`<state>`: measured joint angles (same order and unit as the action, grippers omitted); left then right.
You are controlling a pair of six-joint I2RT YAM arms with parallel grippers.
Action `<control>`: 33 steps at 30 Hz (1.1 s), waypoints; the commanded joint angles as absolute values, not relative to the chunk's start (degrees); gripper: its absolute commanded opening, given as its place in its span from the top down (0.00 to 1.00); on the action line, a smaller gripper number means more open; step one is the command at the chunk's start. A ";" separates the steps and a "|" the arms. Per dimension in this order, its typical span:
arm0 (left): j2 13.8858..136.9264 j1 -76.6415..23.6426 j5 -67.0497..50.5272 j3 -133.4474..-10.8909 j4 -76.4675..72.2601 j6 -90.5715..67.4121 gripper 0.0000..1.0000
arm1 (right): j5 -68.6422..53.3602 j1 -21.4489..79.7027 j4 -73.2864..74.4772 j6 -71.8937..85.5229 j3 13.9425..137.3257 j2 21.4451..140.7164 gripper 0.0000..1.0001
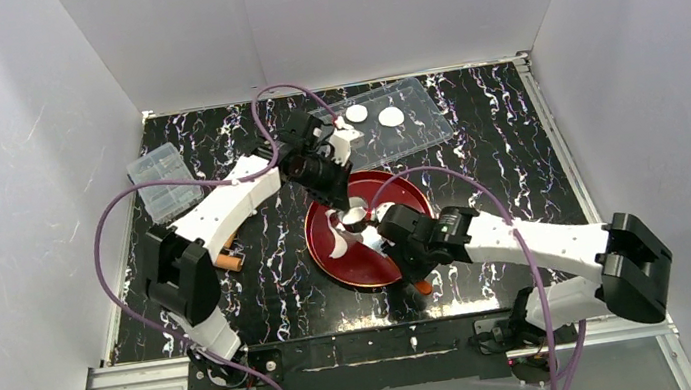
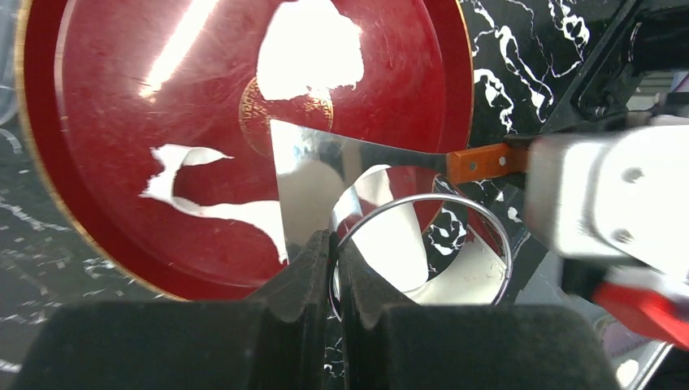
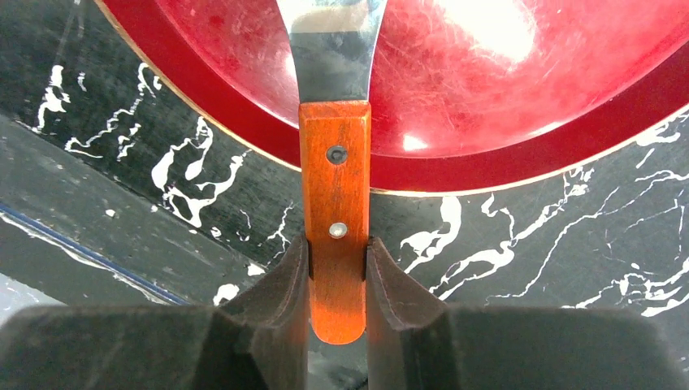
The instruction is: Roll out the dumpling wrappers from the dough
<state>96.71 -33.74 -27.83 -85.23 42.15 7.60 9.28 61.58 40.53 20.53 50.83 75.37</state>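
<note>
Ragged white dough scraps (image 2: 313, 49) lie on the red plate (image 2: 106, 122), with more at its lower left (image 2: 211, 203); they also show in the top view (image 1: 338, 243). My left gripper (image 2: 335, 262) is shut on the wall of a metal ring cutter (image 2: 487, 236), held over the plate's edge (image 1: 354, 216). My right gripper (image 3: 335, 272) is shut on the orange wooden handle (image 3: 335, 179) of a spatula. Its steel blade (image 2: 317, 162) lies on the plate beside the ring. Two round dumpling wrappers (image 1: 356, 113) (image 1: 392, 116) lie in the clear tray (image 1: 424, 129).
A clear plastic box (image 1: 160, 182) stands at the left back. A wooden-handled tool (image 1: 227, 261) lies under the left arm. White walls close in the black marbled table (image 1: 510, 173) on three sides. The two arms meet over the red plate (image 1: 331, 267).
</note>
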 commanded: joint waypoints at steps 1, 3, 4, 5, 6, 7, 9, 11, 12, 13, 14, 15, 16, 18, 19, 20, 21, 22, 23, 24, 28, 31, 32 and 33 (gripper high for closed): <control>99.70 -34.28 -32.27 -84.27 40.72 5.85 1.00 | 9.63 61.61 32.56 21.94 48.78 70.22 0.99; 101.09 -34.26 -32.71 -83.98 39.68 5.38 1.00 | 8.34 61.61 31.18 21.91 47.51 69.08 0.99; 101.82 -34.26 -33.43 -84.25 39.52 5.03 1.00 | 8.12 61.67 30.85 22.03 47.02 68.74 0.99; 102.39 -34.23 -33.87 -84.50 39.47 4.72 1.00 | 7.88 61.65 30.77 22.03 46.76 68.58 0.99; 102.80 -34.27 -34.39 -84.80 39.42 4.48 1.00 | 7.83 61.62 30.98 22.06 46.68 68.57 0.99; 102.97 -34.28 -35.03 -85.15 39.34 4.16 1.00 | 7.82 61.61 31.18 22.06 46.67 68.59 0.99; 103.01 -34.27 -35.48 -85.35 38.88 3.97 1.00 | 7.67 61.67 31.29 22.14 46.46 68.37 0.99; 102.76 -34.28 -35.03 -85.20 38.31 3.80 1.00 | 7.86 61.61 31.40 22.23 46.20 67.86 0.99; 102.79 -34.28 -34.38 -85.09 38.24 4.02 1.00 | 7.83 61.62 31.51 22.30 46.08 67.54 0.99; 102.71 -34.20 -33.72 -85.05 38.23 4.25 1.00 | 8.06 61.66 31.70 22.32 46.14 67.24 0.99; 102.68 -34.17 -33.05 -84.79 38.21 4.61 1.00 | 8.35 61.62 32.05 22.32 46.22 66.98 0.99; 102.57 -34.11 -32.02 -84.54 38.27 5.07 1.00 | 8.45 61.61 32.27 22.32 46.31 66.71 0.99; 102.49 -34.10 -31.06 -84.38 38.24 5.58 1.00 | 8.58 61.61 32.38 22.39 46.25 66.46 0.99; 102.42 -34.10 -29.98 -84.07 38.32 6.46 1.00 | 8.98 61.66 32.42 22.50 46.21 65.98 0.99; 102.44 -34.10 -29.27 -84.00 38.32 6.67 1.00 | 9.29 61.62 32.51 22.53 46.27 65.88 0.99; 102.54 -34.10 -28.54 -83.94 38.24 6.69 1.00 | 9.41 61.66 32.52 22.55 46.31 65.84 0.99; 102.51 -34.10 -27.65 -83.89 38.26 6.80 1.00 | 9.46 61.59 32.59 22.54 46.44 65.75 0.99; 102.42 -34.10 -26.58 -83.86 38.03 6.85 1.00 | 9.48 61.58 32.76 22.47 46.64 65.79 0.99; 102.35 -33.98 -25.83 -83.75 37.83 6.76 1.00 | 9.41 61.61 33.05 22.51 46.73 65.87 0.99; 102.20 -33.72 -25.68 -83.62 37.54 6.35 1.00 | 9.48 61.61 33.23 22.50 46.75 65.92 0.99; 102.02 -32.05 -26.70 -83.68 37.29 3.56 1.00 | 9.84 61.62 33.41 22.97 46.09 65.64 0.99; 101.46 -30.50 -28.85 -82.57 36.46 2.44 1.00 | 9.86 61.63 33.21 23.24 45.75 65.38 0.99; 101.31 -29.88 -30.40 -82.22 36.28 1.67 1.00 | 9.59 61.61 33.14 23.26 45.71 65.46 0.99; 101.33 -29.26 -32.23 -82.11 36.26 1.09 1.00 | 9.55 61.61 33.18 23.23 45.78 65.68 0.99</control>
<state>104.25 -31.59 -27.79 -83.44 36.32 3.62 8.67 61.58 34.52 22.46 45.93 67.16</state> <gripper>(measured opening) 0.047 0.284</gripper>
